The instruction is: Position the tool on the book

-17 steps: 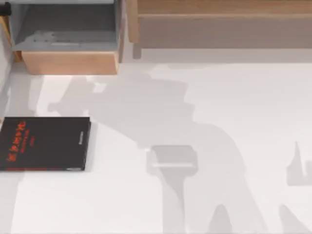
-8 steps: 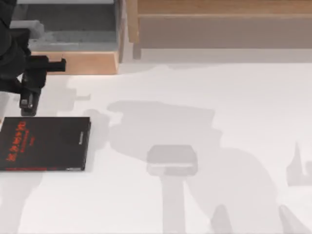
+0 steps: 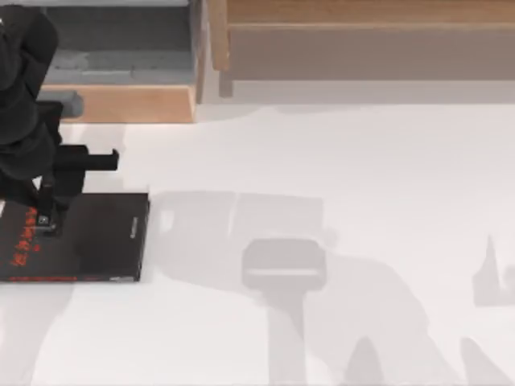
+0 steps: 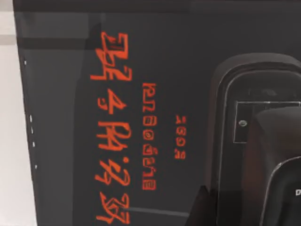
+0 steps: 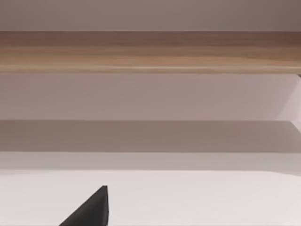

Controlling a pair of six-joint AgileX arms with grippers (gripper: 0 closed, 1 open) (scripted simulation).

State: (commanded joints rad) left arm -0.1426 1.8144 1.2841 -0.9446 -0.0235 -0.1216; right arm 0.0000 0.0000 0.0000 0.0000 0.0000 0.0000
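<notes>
The black book (image 3: 96, 237) with red lettering lies flat near the table's left edge; its cover (image 4: 141, 70) also shows in the left wrist view. My left gripper (image 3: 44, 219) hangs over the book's back left corner, shut on the tool (image 3: 47, 207). The tool is a dark rounded body with thin pale outlines (image 4: 263, 141), held close above the cover, and I cannot tell whether it touches. One dark fingertip (image 4: 202, 209) sits against its side. A single black fingertip (image 5: 94, 207) of my right gripper shows over bare table in the right wrist view.
An open wooden drawer (image 3: 121, 103) with a grey inside stands at the back left, just behind my left arm. A long wooden shelf (image 3: 362, 32) runs along the back. White table (image 3: 362, 161) stretches right of the book, crossed by arm shadows.
My left arm came into the top view from the back left and moved forward, from behind the book to above its back left corner. The book stayed put.
</notes>
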